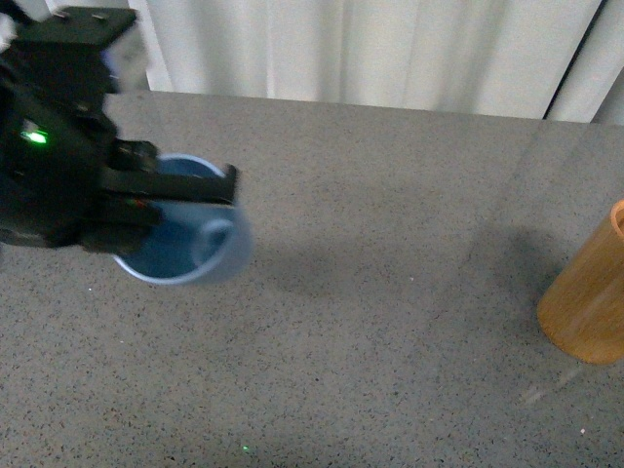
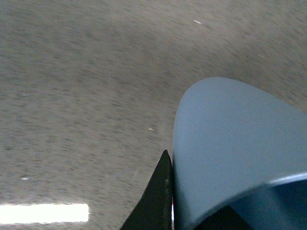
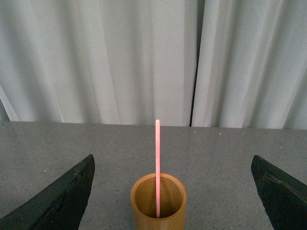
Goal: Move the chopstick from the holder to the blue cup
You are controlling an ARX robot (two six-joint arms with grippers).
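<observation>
R pincer: we see it spread wide. Its two dark fingers sit far out at either side of the wrist view, touching nothing and holding nothing. The bamboo holder stands btw them on the table and is clear of both.

L pincer: closed on the blue cup. In the front view its black finger runs across the cup's rim. In the L wrist view one finger lies flat against the outside of the cup wall, and a dark shape shows just inside the rim. We read that as a narrow grip on the wall. The cup is blurred, w/ its mouth open toward the front cam. We can't tell if its base is on the table.

Chopstick: pink, in the holder, not in the cup. Long axis vertical, standing upright. The lower end is down inside the holder's opening approx mid, and the upper end points straight up, well above the rim, w/ the pale curtain behind it.

In the front view the holder is at the far R edge, partly cut off. It is well apart from the cup and L arm at the far L. The stick is too faint there to make out.
</observation>
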